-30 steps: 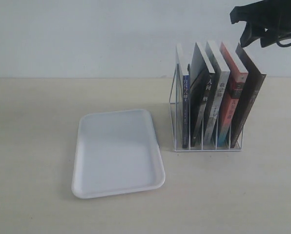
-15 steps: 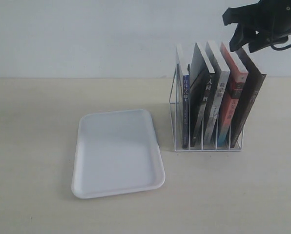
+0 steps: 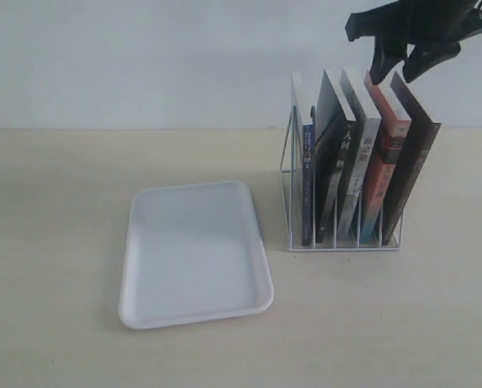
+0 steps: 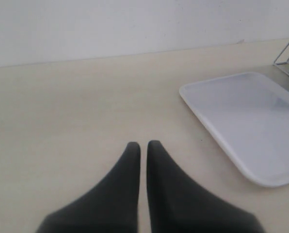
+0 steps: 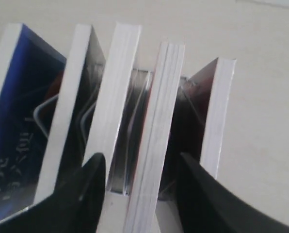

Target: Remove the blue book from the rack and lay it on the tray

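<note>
The pale worktop (image 3: 63, 339) runs wide, with bare surface left of and in front of the tray (image 3: 194, 252). The tray lies flat with its long side running front to back, and its right edge is near the rack (image 3: 285, 174) but not touching it, so there's only a narrow strip between them. The rack holds five books on end. The blue book (image 3: 307, 194) is in the end slot closest to the tray, standing pretty much straight up: long axis vertical, blue spine facing the exterior camera, top edge free above the wires. The right gripper (image 3: 393, 74) hangs over the books further right, not over the blue one, and its jaws are spread apart above their tops. The left gripper (image 4: 143, 145) is low over bare worktop beside the tray, jaws pressed together, holding nothing.
</note>
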You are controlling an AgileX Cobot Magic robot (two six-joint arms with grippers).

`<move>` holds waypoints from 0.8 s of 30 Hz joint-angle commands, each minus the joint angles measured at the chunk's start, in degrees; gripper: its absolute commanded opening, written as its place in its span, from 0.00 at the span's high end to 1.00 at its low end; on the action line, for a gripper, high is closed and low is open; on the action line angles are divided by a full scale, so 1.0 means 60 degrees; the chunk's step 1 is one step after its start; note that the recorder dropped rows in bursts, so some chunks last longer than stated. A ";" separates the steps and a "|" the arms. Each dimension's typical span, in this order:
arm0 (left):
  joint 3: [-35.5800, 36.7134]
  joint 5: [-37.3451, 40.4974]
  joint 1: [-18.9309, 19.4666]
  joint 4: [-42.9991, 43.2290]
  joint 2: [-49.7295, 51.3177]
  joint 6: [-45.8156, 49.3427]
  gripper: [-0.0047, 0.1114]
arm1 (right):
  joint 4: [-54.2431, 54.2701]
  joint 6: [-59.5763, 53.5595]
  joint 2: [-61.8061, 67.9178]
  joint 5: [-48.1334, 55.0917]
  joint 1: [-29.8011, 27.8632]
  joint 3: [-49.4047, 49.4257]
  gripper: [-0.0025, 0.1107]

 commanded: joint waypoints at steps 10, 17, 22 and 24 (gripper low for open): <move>-0.0032 -0.0147 -0.0003 0.0008 -0.0029 -0.0065 0.92 | -0.0408 0.0182 0.0518 0.0289 -0.0054 -0.0452 0.59; -0.0032 -0.0147 -0.0003 0.0008 -0.0029 -0.0065 0.92 | -0.0408 0.0182 0.0518 0.0289 -0.0054 -0.0452 0.63; -0.0032 -0.0147 -0.0003 0.0008 -0.0029 -0.0065 0.92 | -0.0408 0.0133 0.0518 0.0289 -0.0054 -0.0452 0.77; -0.0032 -0.0147 -0.0003 0.0008 -0.0029 -0.0065 0.92 | -0.0408 0.0133 0.0518 0.0289 -0.0054 -0.0452 0.73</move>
